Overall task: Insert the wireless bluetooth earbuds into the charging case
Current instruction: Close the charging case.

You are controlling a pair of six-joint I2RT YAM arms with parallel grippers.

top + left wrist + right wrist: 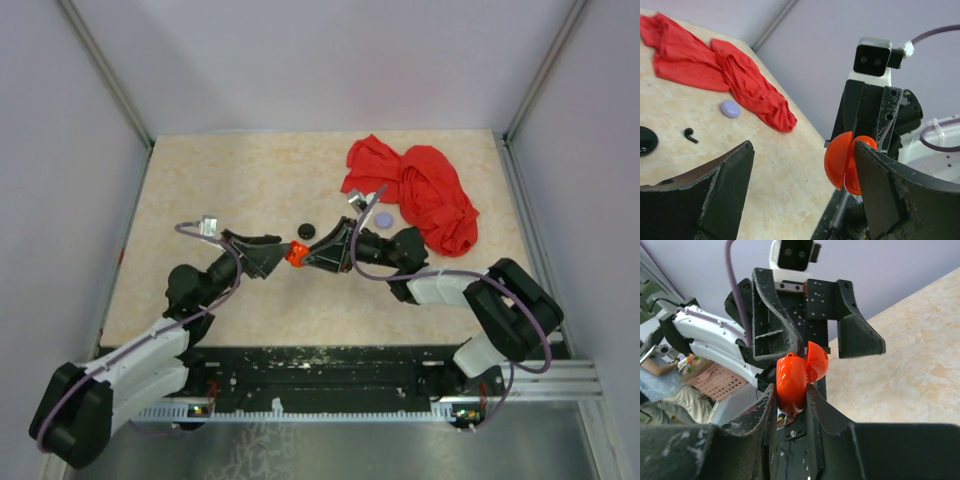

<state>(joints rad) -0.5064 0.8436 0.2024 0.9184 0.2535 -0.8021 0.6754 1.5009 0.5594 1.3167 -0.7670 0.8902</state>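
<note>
Note right claw pinching a red-orange hinged shell by its lower edge, raised off the table at mid-scene, between the two arms. Note left claw spread wide, one finger either side of the shell; cannot tell whether either finger touches it. Judged a hand-over or pull-apart pose, hence the nose-to-nose meeting of the wrists. Record shell as glossy moulded plastic, two rounded halves gaping at a seam. Locate dark object just beyond the claws, flat on the table: small round black puck, dull finish, touched by neither claw. Locate one earbud lying loose between the puck and a lavender disc: black, curved, with a short stem; cannot find the second in any view. Log the disc as a smooth pebble shape, close to the near edge of a crumpled red cloth at far right, soft and deeply folded. Table top: pale mottled stone pattern, hard and flat. Judge task under way: charging case, the red-orange shell, held open in right claw.
</note>
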